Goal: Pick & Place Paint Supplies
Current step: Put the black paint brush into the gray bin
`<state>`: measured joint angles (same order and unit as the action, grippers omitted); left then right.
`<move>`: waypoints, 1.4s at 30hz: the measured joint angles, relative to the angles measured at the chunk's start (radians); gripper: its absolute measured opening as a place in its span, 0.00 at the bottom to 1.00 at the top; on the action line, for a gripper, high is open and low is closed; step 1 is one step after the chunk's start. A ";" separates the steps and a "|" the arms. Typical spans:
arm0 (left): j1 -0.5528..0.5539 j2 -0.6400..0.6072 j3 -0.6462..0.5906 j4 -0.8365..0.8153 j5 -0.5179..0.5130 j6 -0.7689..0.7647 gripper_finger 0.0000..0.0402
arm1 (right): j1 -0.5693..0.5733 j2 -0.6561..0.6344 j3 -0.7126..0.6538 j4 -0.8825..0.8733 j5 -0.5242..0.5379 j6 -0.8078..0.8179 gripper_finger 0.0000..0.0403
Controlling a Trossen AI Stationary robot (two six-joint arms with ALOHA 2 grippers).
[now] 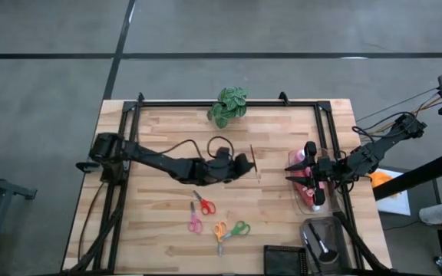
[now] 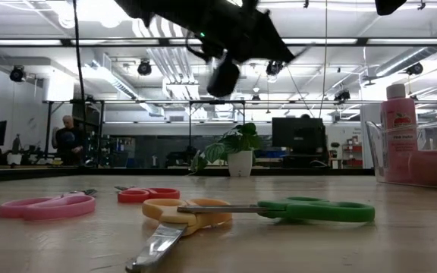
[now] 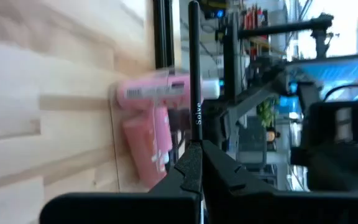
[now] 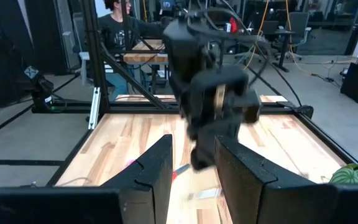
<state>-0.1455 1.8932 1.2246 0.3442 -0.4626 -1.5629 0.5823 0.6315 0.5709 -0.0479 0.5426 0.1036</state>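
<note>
Scissors (image 2: 256,210): several pairs lie on the table (image 1: 167,238) at the near edge, apart from both arms, no part of the job.
Left gripper (image 1: 245,165): mid-table, raised off the wood, jaws clenched on a brush (image 3: 194,68).
Brush: thin dark handle, pinched at one end; the rest juts free beyond the fingertips, pointing crosswise to the left arm.
Handling, brush: I judge it light, stiff and slick; held so near its end it may pivot, so a grip nearer the middle would steady it. The bristle end looks fragile and is best kept off any surface.
Right gripper (image 1: 313,175): hovers above the bin, jaws partly apart, nothing visible between them.
Pink bottles (image 3: 151,118): inside the bin, one lying, one more upright with a white cap.
Handling, bottles: probably soft-walled and squeezable; take the body gently, not the cap.
Plant (image 1: 227,105): far edge of the table, well apart, to be left alone.
</note>
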 joint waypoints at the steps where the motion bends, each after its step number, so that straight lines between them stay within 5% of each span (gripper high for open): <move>1: 0.000 0.024 0.018 0.007 0.020 -0.006 0.01 | 0.000 0.000 0.000 0.001 0.000 0.000 0.29; 11: -0.001 0.263 0.245 -0.028 0.253 -0.006 0.01 | 0.000 0.010 -0.003 0.002 0.000 0.000 0.29; 20: 0.006 0.413 0.469 -0.339 0.442 -0.046 0.01 | -0.001 0.044 -0.003 0.002 0.000 0.000 0.29; 30: 0.008 0.424 0.483 -0.520 0.413 -0.066 0.01 | 0.000 0.060 -0.003 0.000 0.000 0.000 0.29; 42: 0.010 0.428 0.425 -0.529 0.377 -0.061 0.01 | 0.000 0.065 -0.004 0.001 0.000 0.000 0.29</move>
<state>-0.1356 2.3215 1.6491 -0.1847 -0.0860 -1.6241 0.5819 0.6962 0.5671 -0.0472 0.5425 0.1039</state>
